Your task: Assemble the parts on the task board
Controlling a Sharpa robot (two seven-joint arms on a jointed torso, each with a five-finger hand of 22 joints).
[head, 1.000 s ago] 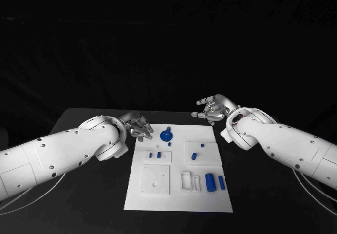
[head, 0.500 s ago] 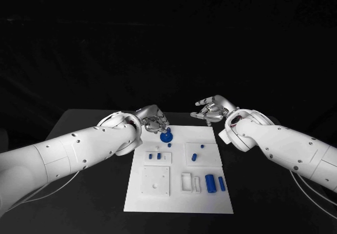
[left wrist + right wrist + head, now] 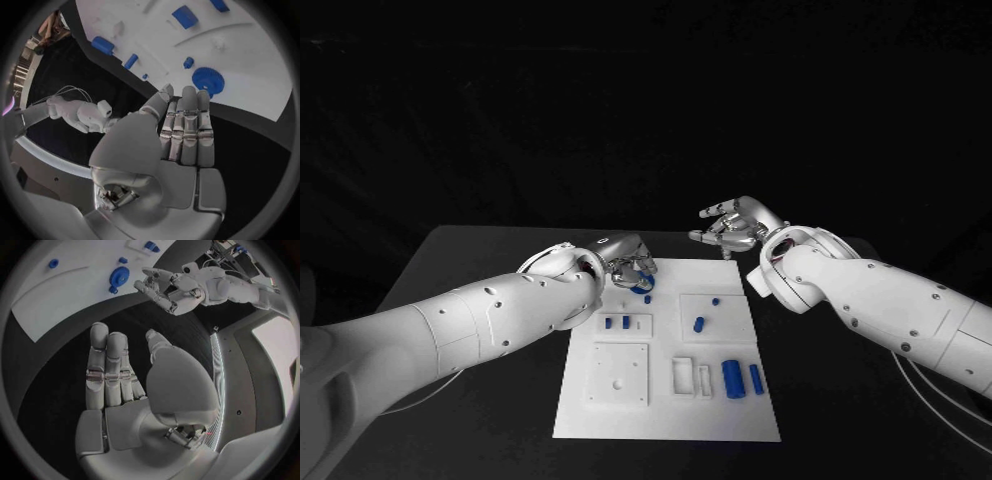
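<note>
The left hand [image 3: 630, 262] hung over the gear [image 3: 640, 285] at the far end of the board [image 3: 668, 420], fingers straight and close together, holding nothing. The right hand [image 3: 733, 226] hovered off the board's far right corner, fingers loosely spread, also holding nothing. The gear lay flat, near the board's far edge, with a small peg [image 3: 188, 62] beside it. Judged step: grasping the gear. Sound practice would be to part the fingers first, descend squarely, and grip the rim from both sides without nudging the peg.
</note>
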